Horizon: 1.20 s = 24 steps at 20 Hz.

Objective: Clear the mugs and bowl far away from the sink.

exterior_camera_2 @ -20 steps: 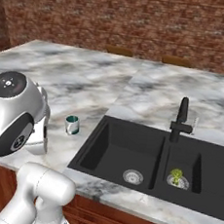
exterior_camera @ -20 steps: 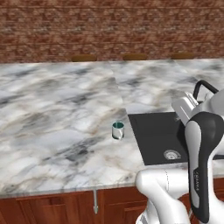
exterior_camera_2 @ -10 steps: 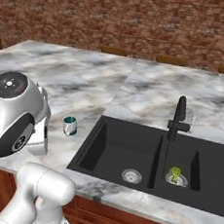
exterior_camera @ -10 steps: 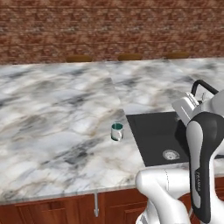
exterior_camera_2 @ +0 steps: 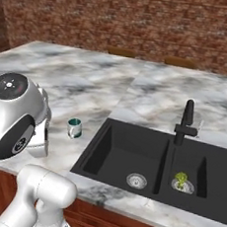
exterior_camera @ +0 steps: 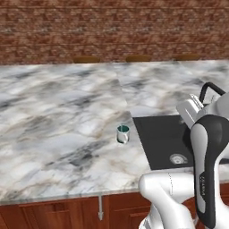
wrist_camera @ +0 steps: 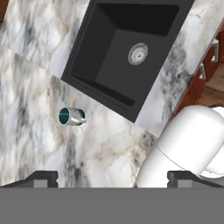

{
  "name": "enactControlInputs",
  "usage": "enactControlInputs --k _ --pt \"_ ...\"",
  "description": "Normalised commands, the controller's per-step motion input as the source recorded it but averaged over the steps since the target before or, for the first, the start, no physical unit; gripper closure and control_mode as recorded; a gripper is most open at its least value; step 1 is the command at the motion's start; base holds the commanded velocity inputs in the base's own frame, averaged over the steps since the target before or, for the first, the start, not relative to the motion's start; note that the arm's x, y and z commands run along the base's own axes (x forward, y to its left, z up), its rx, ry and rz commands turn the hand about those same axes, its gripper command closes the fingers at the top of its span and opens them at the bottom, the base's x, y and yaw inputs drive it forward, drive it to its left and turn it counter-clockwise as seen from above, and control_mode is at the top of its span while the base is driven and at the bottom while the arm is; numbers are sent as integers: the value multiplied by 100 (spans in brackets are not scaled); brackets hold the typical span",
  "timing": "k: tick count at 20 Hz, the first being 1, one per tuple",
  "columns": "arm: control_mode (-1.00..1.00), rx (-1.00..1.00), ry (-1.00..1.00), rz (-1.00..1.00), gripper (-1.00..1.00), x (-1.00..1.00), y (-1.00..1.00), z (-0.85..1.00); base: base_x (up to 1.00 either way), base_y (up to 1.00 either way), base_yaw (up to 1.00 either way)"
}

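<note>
While end effector [wrist_camera: 112,177] wide open and empty above counter [exterior_camera: 53,116]: mug [exterior_camera: 122,133] upright beside sink [exterior_camera_2: 155,164].

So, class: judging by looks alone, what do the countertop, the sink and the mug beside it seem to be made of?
Countertop: polished marble, or a stone imitation, going by its grey and tan veining on white.
Sink: matte black, no shine, perhaps composite or coated metal; its drains look like steel.
Mug: teal inside with a pale outside, probably glazed ceramic or enamel; too small to be sure.
</note>
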Motion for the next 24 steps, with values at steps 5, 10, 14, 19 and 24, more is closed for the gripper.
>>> enactControlInputs --k 5,10,14,19,24 --pt "100 0 0 0 -100 0 0 0 84 68 36" --pt "100 0 0 0 -100 0 0 0 79 54 31" --pt "-100 -3 36 32 -100 44 24 -8 0 0 0" --pt "-100 -5 27 26 -100 17 5 0 0 0 0" --pt "-100 -13 10 30 -100 25 1 0 0 0 0"
